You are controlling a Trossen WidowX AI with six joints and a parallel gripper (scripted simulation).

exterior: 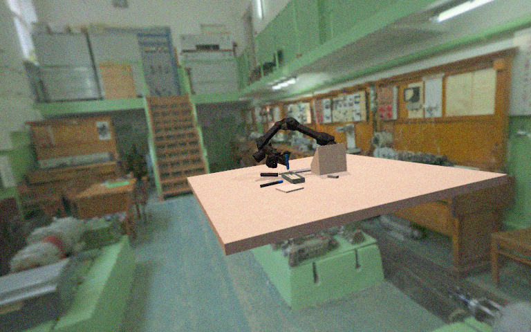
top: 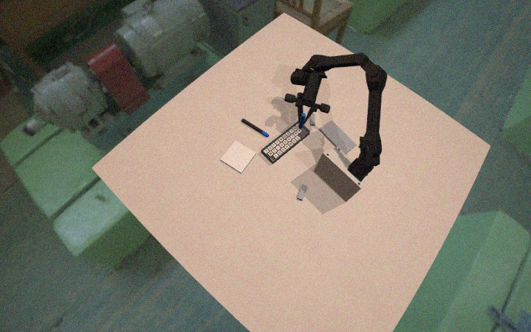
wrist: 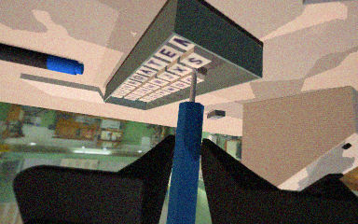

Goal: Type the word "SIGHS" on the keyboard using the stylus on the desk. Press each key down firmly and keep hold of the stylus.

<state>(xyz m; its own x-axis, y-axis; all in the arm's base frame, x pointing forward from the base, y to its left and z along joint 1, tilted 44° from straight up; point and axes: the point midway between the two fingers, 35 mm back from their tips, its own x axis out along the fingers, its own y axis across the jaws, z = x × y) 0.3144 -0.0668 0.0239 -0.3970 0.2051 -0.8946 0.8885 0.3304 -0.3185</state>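
My gripper [top: 304,116] [wrist: 187,143] is shut on the blue stylus [top: 302,118] [exterior: 287,160] [wrist: 185,163]. The stylus stands roughly upright over the keyboard [top: 284,142] [exterior: 292,178] [wrist: 219,39], near its end by the arm. In the wrist view the thin grey tip [wrist: 193,89] meets the near edge of the S key [wrist: 197,60]. Whether it touches the key, and whether the key is down, I cannot tell. The X key [wrist: 180,71] and the E key [wrist: 169,52] show close by. The G, H and I keys are too small or hidden to make out.
A black marker with a blue end [top: 254,127] [exterior: 270,183] [wrist: 65,64] lies beside the keyboard. A thin white pad [top: 237,156] [exterior: 288,189] lies past it. A wedge-shaped stand [top: 337,176] [exterior: 332,159] [wrist: 289,135], a small grey block [top: 301,193] and a flat grey panel [top: 337,137] lie nearer the arm base.
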